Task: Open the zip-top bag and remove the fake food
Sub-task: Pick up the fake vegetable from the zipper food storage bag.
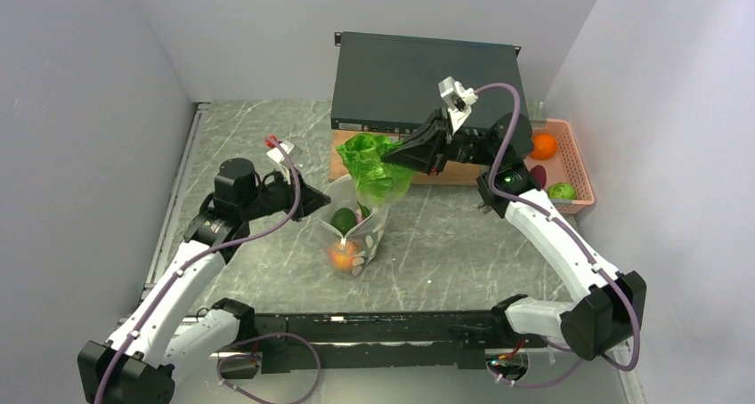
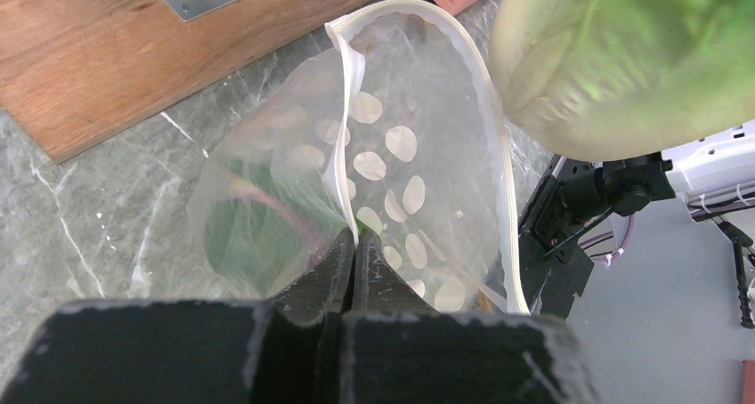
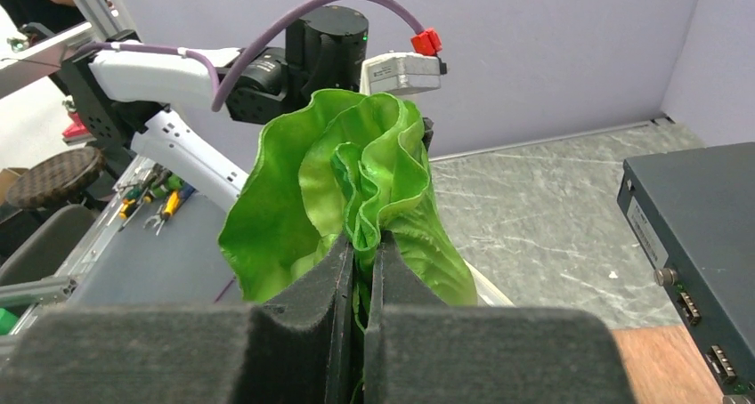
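The left gripper (image 2: 353, 241) is clamped on the bag (image 2: 427, 137) rim, mouth open. The right gripper (image 3: 361, 248) is clamped on the lettuce (image 3: 356, 155), above the bag (1 orange ball (image 1: 342, 255) inside).

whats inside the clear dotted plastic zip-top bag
An orange plastic ball at the bottom and a round dark green piece above it. The white dots and folds of the bag hide whether anything else lies there.
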